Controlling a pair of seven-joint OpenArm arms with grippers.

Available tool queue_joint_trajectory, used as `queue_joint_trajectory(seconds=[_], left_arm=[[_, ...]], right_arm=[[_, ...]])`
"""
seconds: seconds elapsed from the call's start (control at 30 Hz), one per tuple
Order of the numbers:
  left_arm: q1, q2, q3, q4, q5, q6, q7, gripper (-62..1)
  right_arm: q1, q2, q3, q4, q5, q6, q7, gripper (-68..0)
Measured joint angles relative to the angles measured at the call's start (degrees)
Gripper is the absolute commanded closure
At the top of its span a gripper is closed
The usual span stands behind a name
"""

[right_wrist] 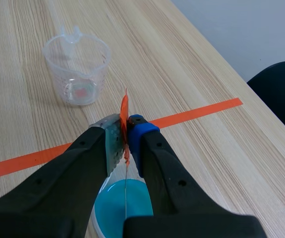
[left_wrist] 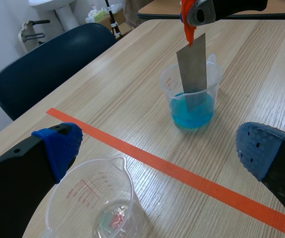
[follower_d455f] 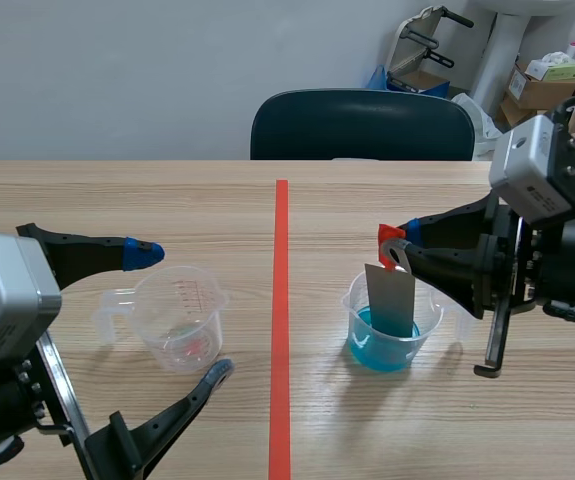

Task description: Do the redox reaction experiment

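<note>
Two plastic cups stand on the wooden tabletop [follower_d455f: 117,190], one on each side of the orange-red tape line [follower_d455f: 280,330] that runs from its near edge to its far edge. On the right half, about midway between those edges, the right gripper [follower_d455f: 403,240] is clamped on a small orange tab [right_wrist: 124,106], from which a grey metal strip [follower_d455f: 391,298] hangs into the cup of blue liquid [follower_d455f: 355,322]. We see the strip's long axis upright, directly below the fingertips, its lower end under the blue surface and its upper part clear of the rim. On the left half the left gripper [left_wrist: 159,148] is spread wide and holds nothing. The empty measuring cup [follower_d455f: 179,315], a reddish trace on its bottom, stands between its fingers, nearer one of them, and we can make out no contact. We judge the dipping step to be in hand, and the right arm alone governs it: any lift should go straight up along the strip, since a sideways pull could catch the rim and tip the cup.
</note>
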Motion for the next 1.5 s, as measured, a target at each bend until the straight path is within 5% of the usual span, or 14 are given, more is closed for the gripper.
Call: queue_joint_trajectory(seconds=[1.0,1.5], left_arm=[[0.0,0.0,0.0,0.0,0.0,0.0,0.0,-62.3],[0.0,0.0,0.0,0.0,0.02,0.0,3.02,-62.3]], right_arm=[[-0.96,1.2,1.99,3.08,-0.61,0.04,-0.68,-0.8],[-8.85,7.52,10.58,18.6,13.14,0.09,-10.19,-0.8]])
